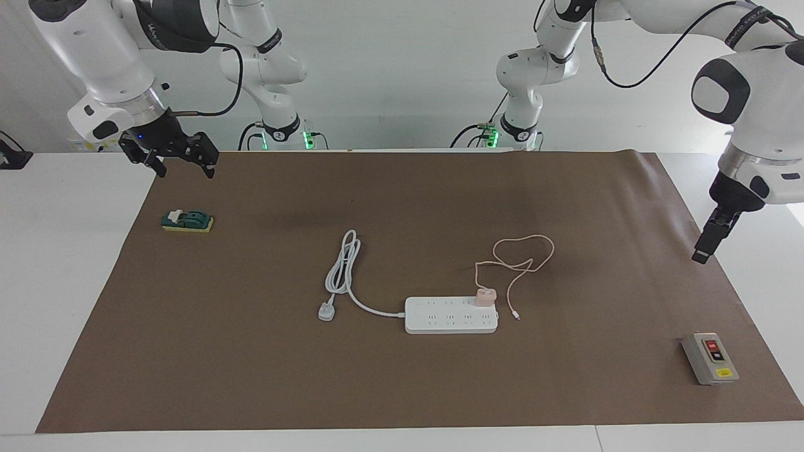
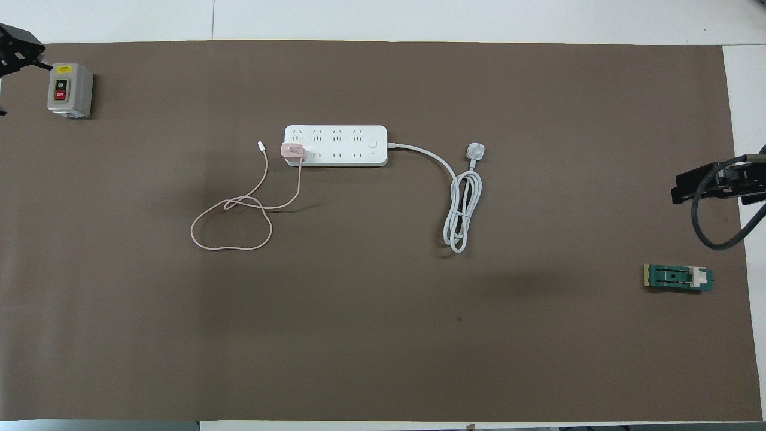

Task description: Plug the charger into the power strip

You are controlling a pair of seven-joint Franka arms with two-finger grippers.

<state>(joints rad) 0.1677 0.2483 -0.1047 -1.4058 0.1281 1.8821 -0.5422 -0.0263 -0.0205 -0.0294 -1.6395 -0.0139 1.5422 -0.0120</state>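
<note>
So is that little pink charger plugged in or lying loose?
Plugged in, it seems: the charger sits on the power strip's end sockets, with no gripper near.

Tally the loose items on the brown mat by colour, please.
White: 1, the power strip
Pink: 1, the charger, sitting on the strip
Grey: 1, the button box
Green: 1, the green switch block
Total: 4
</note>
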